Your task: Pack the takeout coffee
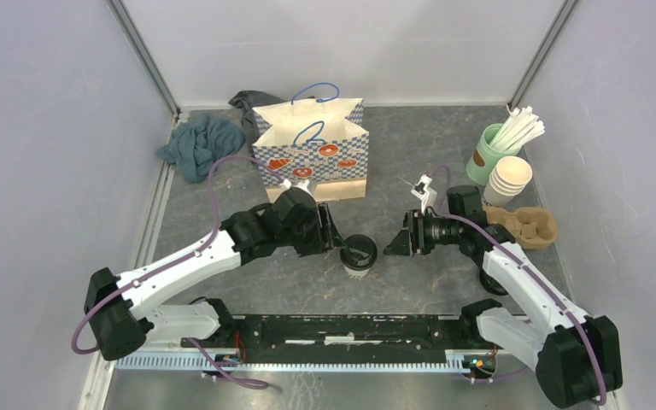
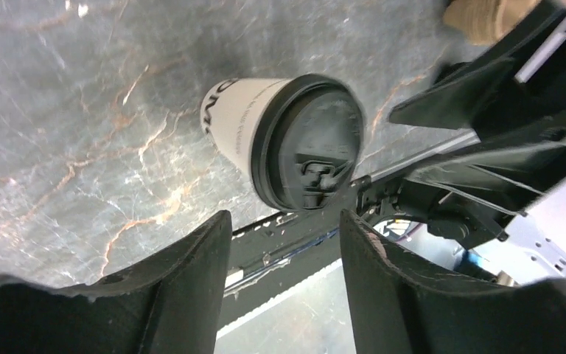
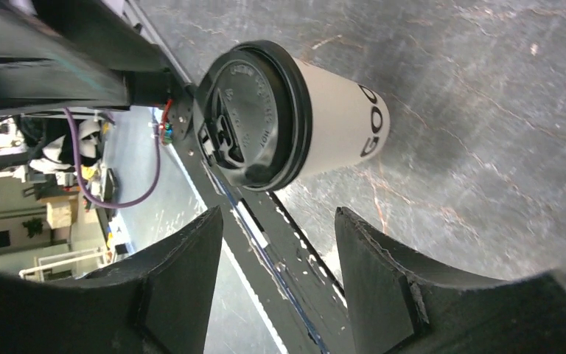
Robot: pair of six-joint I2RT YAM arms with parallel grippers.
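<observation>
While the overhead camera is showing the takeout coffee (image 1: 359,256) standing upright on the marbled table (image 1: 410,154) between my two pincers, my wrist cameras are giving me the close detail. My left gripper (image 2: 285,217) is hanging spread, pinching nothing, the cup just beyond its tips. My right gripper (image 3: 276,214) is gaping too, facing the black lid (image 3: 254,114) and dark lettering on the cup wall. From the left wrist, my own right arm is looming behind the cup. Only the overhead is catching all the rest: the patterned paper bag (image 1: 312,154) behind my left arm, a blue-grey cloth (image 1: 201,145) beside it, and far right the green straw cup (image 1: 489,154), stacked cream cups (image 1: 509,179) and brown carrier (image 1: 530,224).
</observation>
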